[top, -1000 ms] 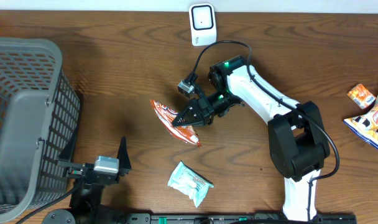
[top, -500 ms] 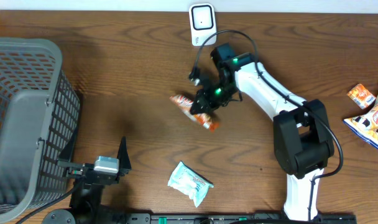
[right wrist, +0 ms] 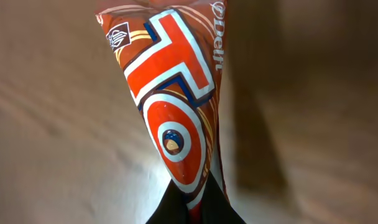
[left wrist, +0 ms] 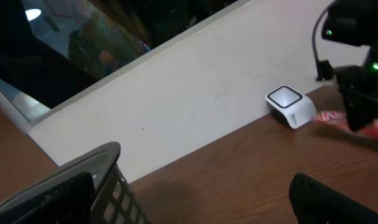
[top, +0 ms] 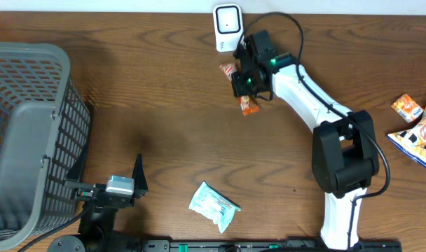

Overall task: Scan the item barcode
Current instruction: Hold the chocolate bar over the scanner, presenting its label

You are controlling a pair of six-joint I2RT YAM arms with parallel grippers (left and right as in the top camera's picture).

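A red, orange and white snack packet (top: 249,105) hangs pinched in my right gripper (top: 242,82), just in front of the white barcode scanner (top: 228,26) at the table's back edge. In the right wrist view the packet (right wrist: 176,106) rises from the shut gripper (right wrist: 192,208), its printed face toward the camera. I see no barcode on it. From the left wrist view, the scanner (left wrist: 291,107) stands at the wall with the packet (left wrist: 338,119) beside it. My left gripper (top: 108,183) rests open and holds nothing at the front left; its dark fingers (left wrist: 332,202) stand wide apart.
A grey mesh basket (top: 31,133) fills the left side of the table. A pale green and white packet (top: 213,205) lies near the front middle. Several orange and white snack packets (top: 416,126) lie at the right edge.
My right gripper has carried the snack packet from the middle of the table back and to the right, up to the scanner. The left arm has not moved.
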